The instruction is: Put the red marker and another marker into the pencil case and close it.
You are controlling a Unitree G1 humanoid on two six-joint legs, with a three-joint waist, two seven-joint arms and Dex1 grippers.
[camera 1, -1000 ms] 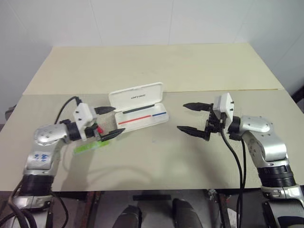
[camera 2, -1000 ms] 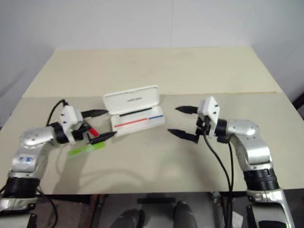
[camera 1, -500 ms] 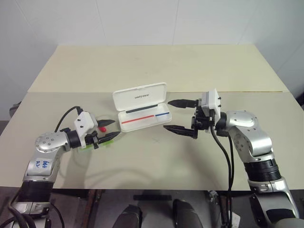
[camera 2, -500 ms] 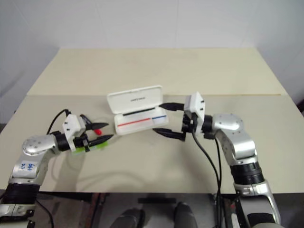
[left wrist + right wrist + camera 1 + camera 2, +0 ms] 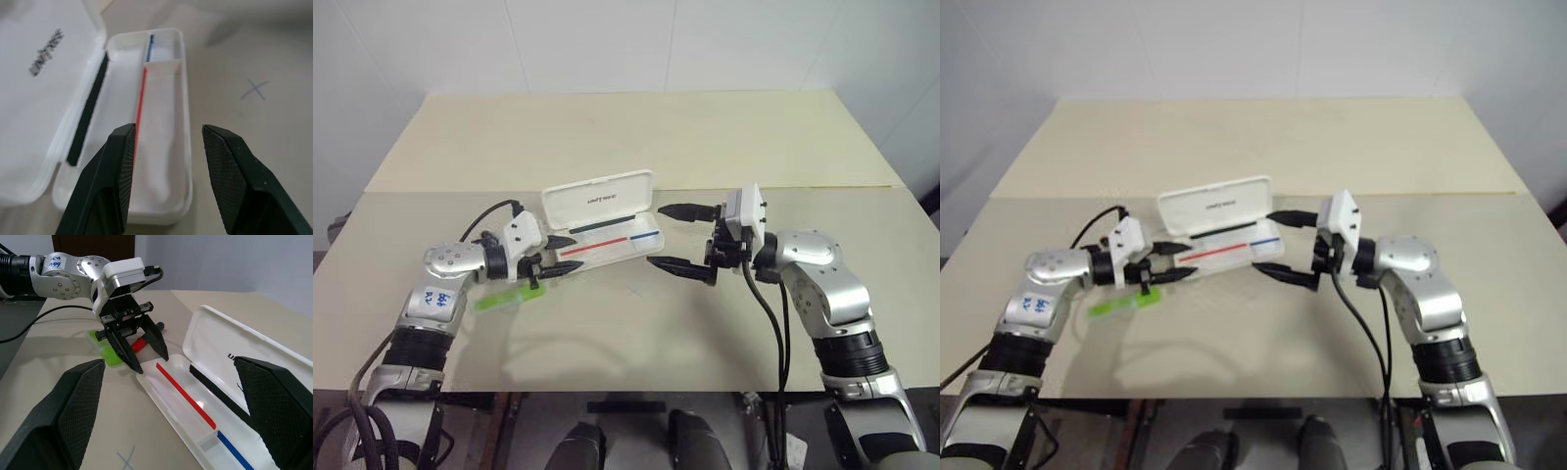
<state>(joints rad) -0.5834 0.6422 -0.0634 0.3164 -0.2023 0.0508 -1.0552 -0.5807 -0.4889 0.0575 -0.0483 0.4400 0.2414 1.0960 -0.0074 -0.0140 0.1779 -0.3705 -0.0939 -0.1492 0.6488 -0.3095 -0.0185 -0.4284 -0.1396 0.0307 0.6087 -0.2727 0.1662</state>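
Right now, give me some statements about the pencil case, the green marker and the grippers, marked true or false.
1. The pencil case lies open. True.
2. The green marker is inside the case. False: it lies on the table, outside the case.
3. The right gripper is open and holds nothing. True.
4. The right gripper is at the case's left end. False: it is at the right end; the left gripper is at the left end.

Markers [image 5: 110, 350] left of pencil case [image 5: 607, 230]

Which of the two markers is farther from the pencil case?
The lime-green marker, flat on the table; the red marker sits by the left gripper, nearer the case.
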